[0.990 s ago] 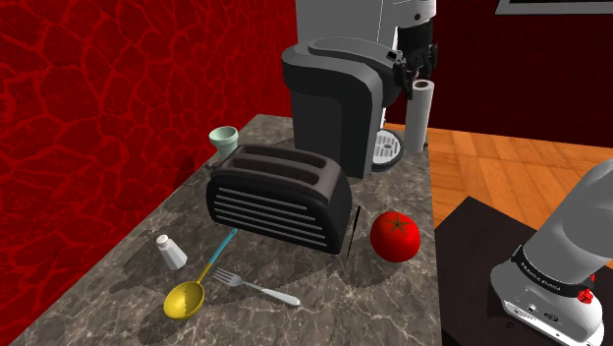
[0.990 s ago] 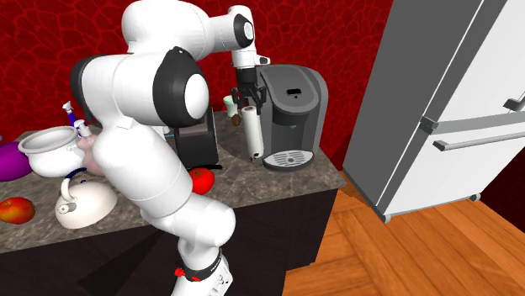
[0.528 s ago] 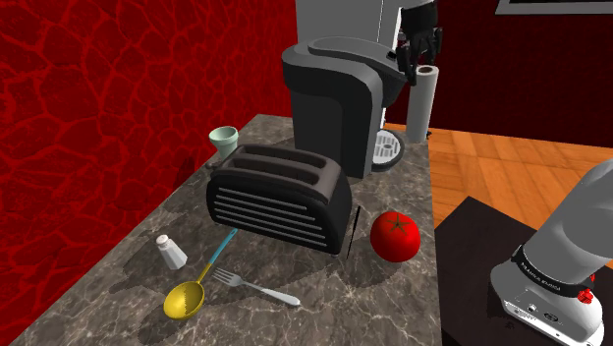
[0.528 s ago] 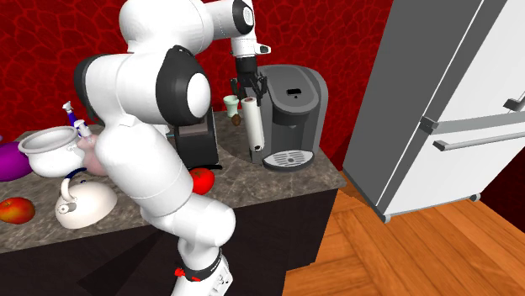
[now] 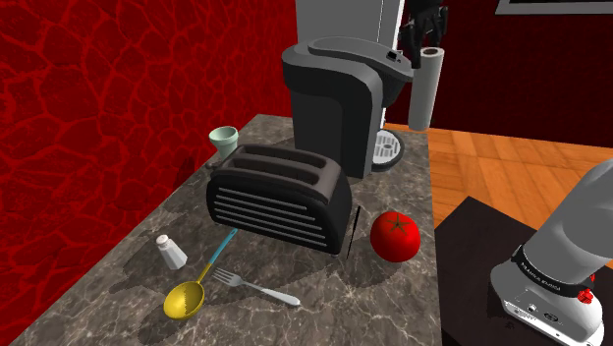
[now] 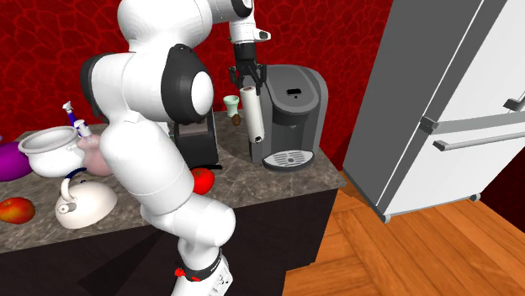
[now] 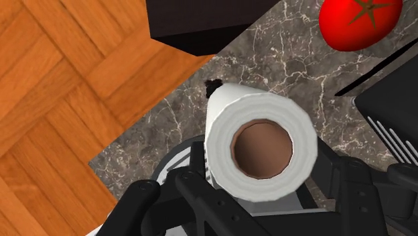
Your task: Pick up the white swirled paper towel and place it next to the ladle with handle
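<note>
The white paper towel roll [image 5: 423,90] hangs upright above the counter's far corner, beside the dark coffee machine [image 5: 334,98]. My black gripper [image 5: 424,41] is shut on the roll's top end. From the second exterior view the roll [image 6: 253,113] hangs under the gripper [image 6: 246,77], its lower end off the counter. Looking down from the wrist, the roll [image 7: 261,144] shows its brown core between the two fingers [image 7: 198,169]. The ladle [image 5: 189,294], with a yellow bowl and teal handle, lies near the counter's front, next to a fork [image 5: 257,287].
A black toaster [image 5: 280,197] stands mid-counter with a red tomato [image 5: 395,236] to its right. A salt shaker [image 5: 171,252] and a pale cup [image 5: 224,140] stand near the red wall. A white kettle [image 6: 84,204], a pot [image 6: 50,150] and a fridge [image 6: 454,109] stand around.
The gripper has risen with the paper towel roll in it, lifting the roll off the counter beside the coffee machine.
</note>
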Tool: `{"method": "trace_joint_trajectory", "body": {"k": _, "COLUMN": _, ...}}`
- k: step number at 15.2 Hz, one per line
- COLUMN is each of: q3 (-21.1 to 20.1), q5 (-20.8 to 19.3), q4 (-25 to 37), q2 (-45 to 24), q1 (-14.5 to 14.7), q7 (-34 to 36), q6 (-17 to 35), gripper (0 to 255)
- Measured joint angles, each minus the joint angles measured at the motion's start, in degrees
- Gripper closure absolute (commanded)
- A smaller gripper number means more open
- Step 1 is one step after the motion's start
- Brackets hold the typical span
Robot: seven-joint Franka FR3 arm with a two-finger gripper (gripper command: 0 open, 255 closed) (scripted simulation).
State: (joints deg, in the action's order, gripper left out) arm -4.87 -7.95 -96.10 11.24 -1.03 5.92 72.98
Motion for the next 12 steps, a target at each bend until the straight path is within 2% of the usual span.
{"method": "trace_joint_trajectory", "body": {"k": 6, "q3": -0.11, "q5": -0.38, "q4": 6.77, "q2": -1.9, "q1": -0.05, "q7": -0.65, "q6": -4.84, "gripper": 255}}
{"method": "trace_joint_trajectory", "body": {"k": 12, "q3": -4.12, "q5": 1.9, "q4": 4.93, "q2": -2.11, "q1": 2.8, "q7": 6.73, "q6": -3.76, "gripper": 255}}
